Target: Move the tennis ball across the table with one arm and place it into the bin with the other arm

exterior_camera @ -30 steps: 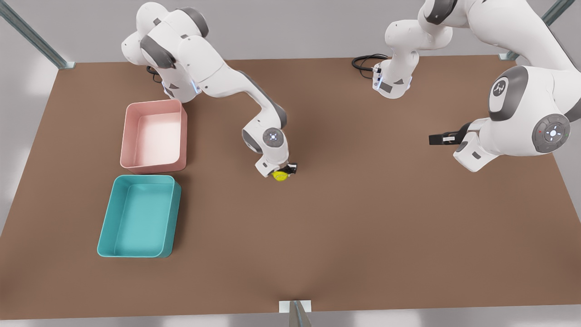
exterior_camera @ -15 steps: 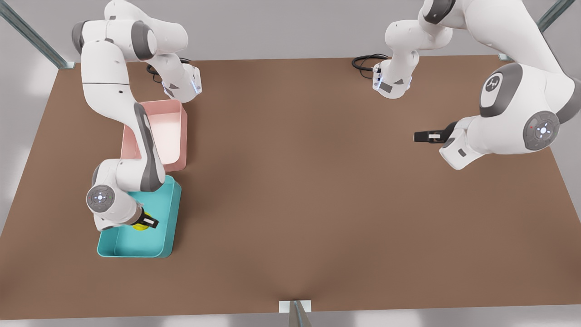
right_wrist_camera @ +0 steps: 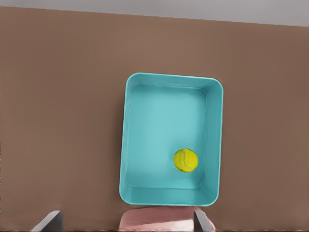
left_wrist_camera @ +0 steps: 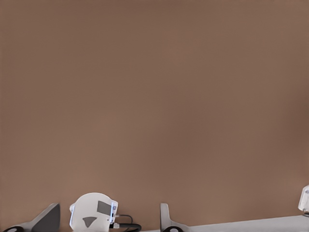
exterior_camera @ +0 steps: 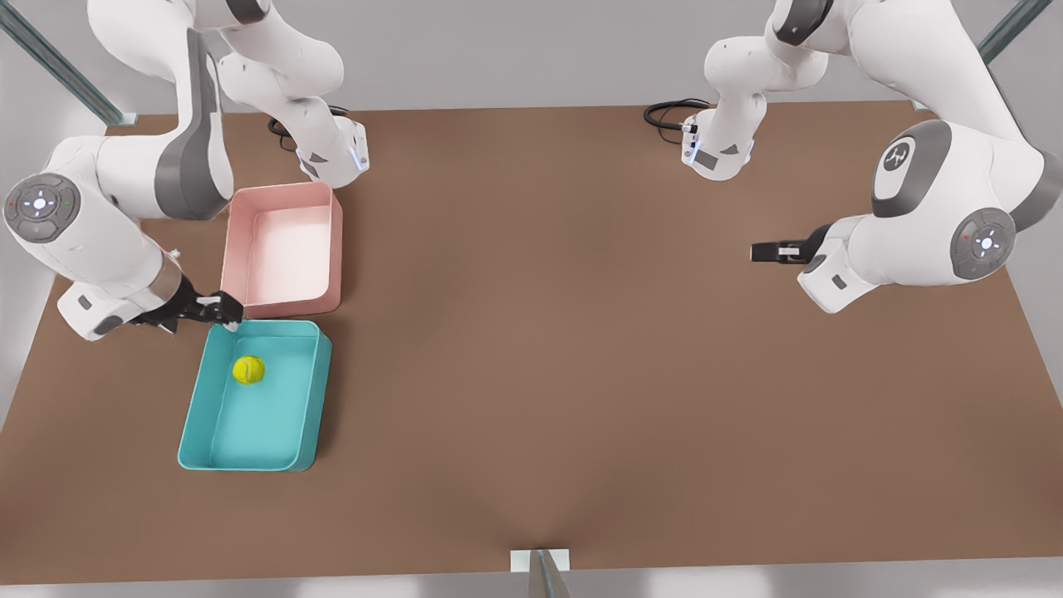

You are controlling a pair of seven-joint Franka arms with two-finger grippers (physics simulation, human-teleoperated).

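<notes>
Hovering above the far corner of the teal bin (exterior_camera: 309, 390), my right claw (exterior_camera: 217, 311) points toward the front view's right, its dark fingers (exterior_camera: 205, 303) wide apart with nothing held between them. That arm bends sharply, its forearm dropping from the back edge of the table (exterior_camera: 581, 374) and its wrist lying level out at the front view's left. The tennis ball (exterior_camera: 248, 370) rests loose on the bin floor, just below and ahead of this claw, apart from every wall and nearer the end next to the pale pink tray (exterior_camera: 282, 309). In the right wrist view the ball (right_wrist_camera: 186, 160) sits inside the bin (right_wrist_camera: 124, 145), with two grey fingertips (right_wrist_camera: 203, 222) wide apart at the frame edge, cut off, and a sliver of the pink tray (right_wrist_camera: 157, 220) between them.

My left claw (exterior_camera: 764, 252) waits well apart, over bare table at the front view's right, held level and pointing toward the bins. Its fingers read as one dark bar, so their spacing is hard to make out there. In the left wrist view two grey fingertips (left_wrist_camera: 166, 220) stand apart over brown table (left_wrist_camera: 154, 96), near an arm base (left_wrist_camera: 94, 217) with a black cable (left_wrist_camera: 125, 225).
</notes>
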